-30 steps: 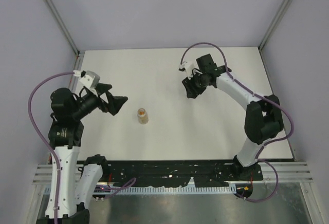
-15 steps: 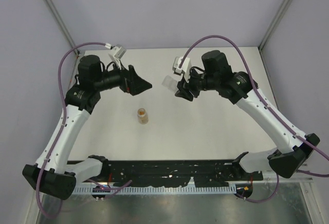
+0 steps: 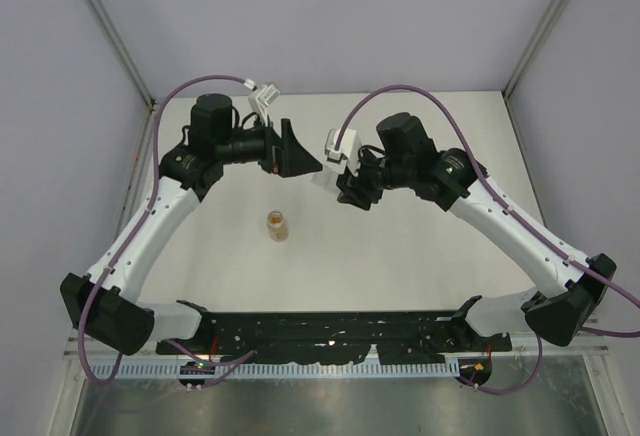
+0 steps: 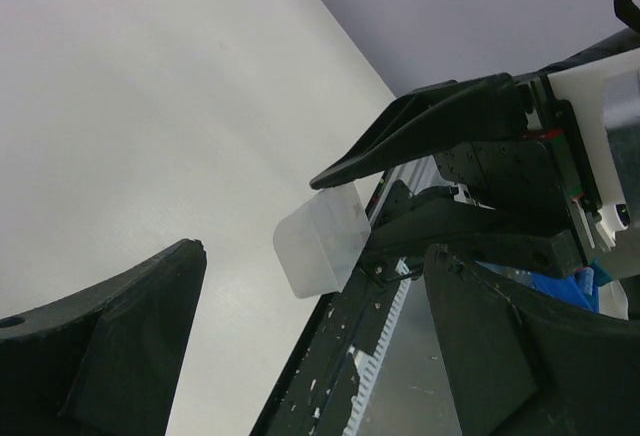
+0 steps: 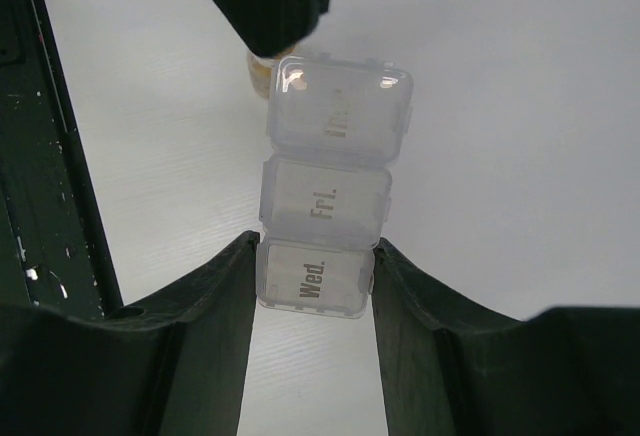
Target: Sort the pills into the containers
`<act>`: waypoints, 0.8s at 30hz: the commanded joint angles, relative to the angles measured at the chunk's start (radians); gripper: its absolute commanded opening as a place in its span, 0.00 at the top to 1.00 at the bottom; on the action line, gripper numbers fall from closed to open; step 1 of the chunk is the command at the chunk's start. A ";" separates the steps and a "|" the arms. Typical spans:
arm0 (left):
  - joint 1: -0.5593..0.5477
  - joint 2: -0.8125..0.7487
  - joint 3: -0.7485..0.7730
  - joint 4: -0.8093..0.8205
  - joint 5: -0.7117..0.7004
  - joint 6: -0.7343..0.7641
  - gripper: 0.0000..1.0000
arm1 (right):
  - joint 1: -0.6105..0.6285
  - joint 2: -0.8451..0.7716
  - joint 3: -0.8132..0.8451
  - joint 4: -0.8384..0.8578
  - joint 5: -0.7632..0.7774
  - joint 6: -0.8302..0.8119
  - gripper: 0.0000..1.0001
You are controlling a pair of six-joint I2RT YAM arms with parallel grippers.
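Now both arms stand drawn in over the middle of the table [image 3: 420, 256], the left having swung there from the side and the right having risen within the last second. The right gripper [image 5: 312, 244] pinches the "Wed." end of a clear three-cell pill organiser [image 5: 328, 201] and presents it to the left gripper [image 3: 300, 151], whose fingers are spread wide, near it but not touching. This suggests a hand-over or a lid opening. The cells appear closed, and no pills can be made out inside. The amber vial [image 3: 277, 226] stands upright on the table, apart from both grippers, with orange contents.
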 commanded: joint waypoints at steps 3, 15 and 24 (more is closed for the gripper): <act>-0.046 0.073 0.076 0.006 0.023 0.008 0.10 | 0.016 -0.012 0.004 0.064 0.035 -0.003 0.81; -0.084 0.130 0.058 0.003 0.076 0.008 0.41 | 0.017 -0.017 -0.026 0.099 0.084 -0.002 0.82; -0.093 0.150 0.059 0.000 0.070 0.005 0.84 | 0.019 -0.025 -0.018 0.110 0.104 0.015 0.81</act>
